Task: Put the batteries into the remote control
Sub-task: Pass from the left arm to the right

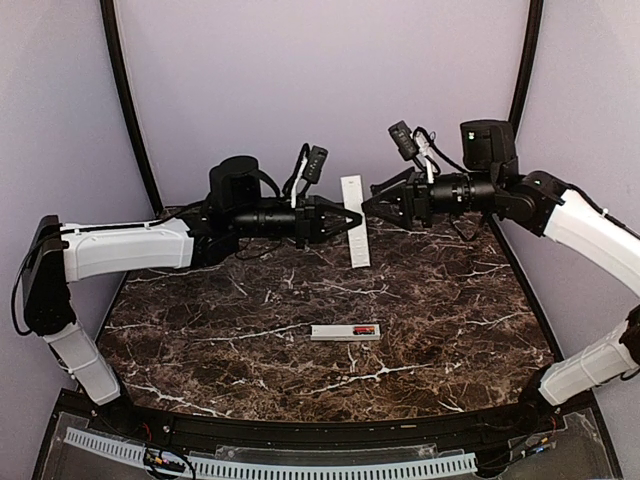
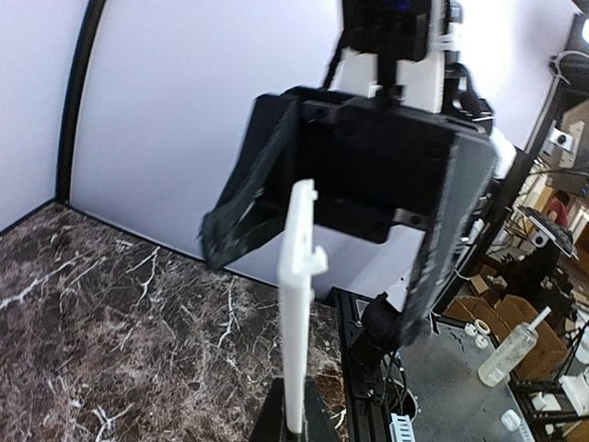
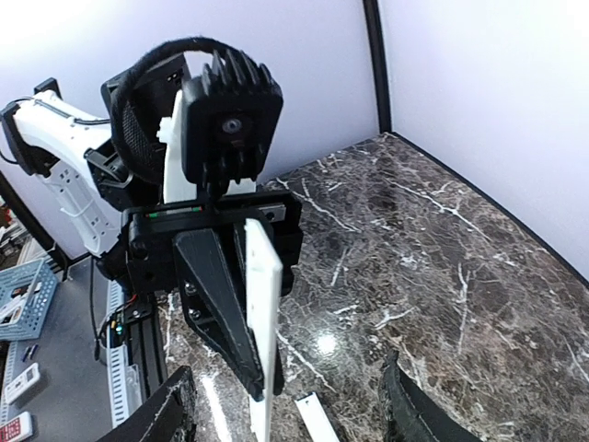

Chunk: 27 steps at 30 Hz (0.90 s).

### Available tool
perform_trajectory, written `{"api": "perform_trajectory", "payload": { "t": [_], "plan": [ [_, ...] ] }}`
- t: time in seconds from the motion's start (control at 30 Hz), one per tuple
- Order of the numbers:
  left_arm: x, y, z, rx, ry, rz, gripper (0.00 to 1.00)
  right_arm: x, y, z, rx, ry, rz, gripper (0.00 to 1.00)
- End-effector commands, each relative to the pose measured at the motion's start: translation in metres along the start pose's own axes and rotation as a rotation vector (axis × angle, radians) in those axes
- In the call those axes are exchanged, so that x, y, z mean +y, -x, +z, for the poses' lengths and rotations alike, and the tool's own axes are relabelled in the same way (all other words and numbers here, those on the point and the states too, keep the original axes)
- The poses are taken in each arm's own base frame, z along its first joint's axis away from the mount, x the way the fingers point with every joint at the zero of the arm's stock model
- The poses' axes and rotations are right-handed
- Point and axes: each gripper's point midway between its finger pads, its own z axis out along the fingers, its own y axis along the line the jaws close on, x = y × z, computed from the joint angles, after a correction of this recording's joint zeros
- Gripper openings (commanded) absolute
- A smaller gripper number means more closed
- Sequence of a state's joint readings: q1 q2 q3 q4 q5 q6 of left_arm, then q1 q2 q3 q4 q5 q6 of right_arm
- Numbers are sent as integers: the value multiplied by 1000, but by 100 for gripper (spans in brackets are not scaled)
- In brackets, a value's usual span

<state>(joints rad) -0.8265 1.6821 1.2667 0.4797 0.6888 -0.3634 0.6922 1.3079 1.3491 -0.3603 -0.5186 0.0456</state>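
The remote control [image 1: 340,332] lies flat on the marble table, with a red battery [image 1: 364,330] in the recess at its right end. My left gripper [image 1: 350,222] is shut on the thin white cover strip [image 1: 354,225] and holds it upright in the air at the back. In the left wrist view the strip [image 2: 299,304] rises from my fingertips [image 2: 299,410], with small clips near its top. My right gripper [image 1: 372,205] is open and empty, its jaws facing the strip from the right. In the right wrist view [image 3: 285,424] the strip [image 3: 262,304] stands between the wide-apart fingers.
The dark marble table [image 1: 230,340] has purple walls behind and at the sides. A perforated white rail [image 1: 270,465] runs along the near edge. One white bar end [image 3: 317,419] lies on the table below the strip; it looks like the remote.
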Motion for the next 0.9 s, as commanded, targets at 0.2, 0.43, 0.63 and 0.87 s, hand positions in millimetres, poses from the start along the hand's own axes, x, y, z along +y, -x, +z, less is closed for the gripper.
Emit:
{"api": "perform_trajectory", "payload": {
  "t": [0.2, 0.43, 0.63, 0.87],
  "plan": [
    [-42, -5, -11, 43, -140, 132, 0, 41, 11, 1, -65, 270, -4, 37],
    [-42, -5, -11, 44, -136, 129, 0, 42, 3, 13, -35, 311, 40, 12],
    [-37, -6, -11, 47, -105, 121, 0, 38, 4, 14, -37, 286, 69, 0],
    [10, -5, -11, 24, 158, 114, 69, 2, 3, 20, -37, 67, 202, 0]
  ]
}}
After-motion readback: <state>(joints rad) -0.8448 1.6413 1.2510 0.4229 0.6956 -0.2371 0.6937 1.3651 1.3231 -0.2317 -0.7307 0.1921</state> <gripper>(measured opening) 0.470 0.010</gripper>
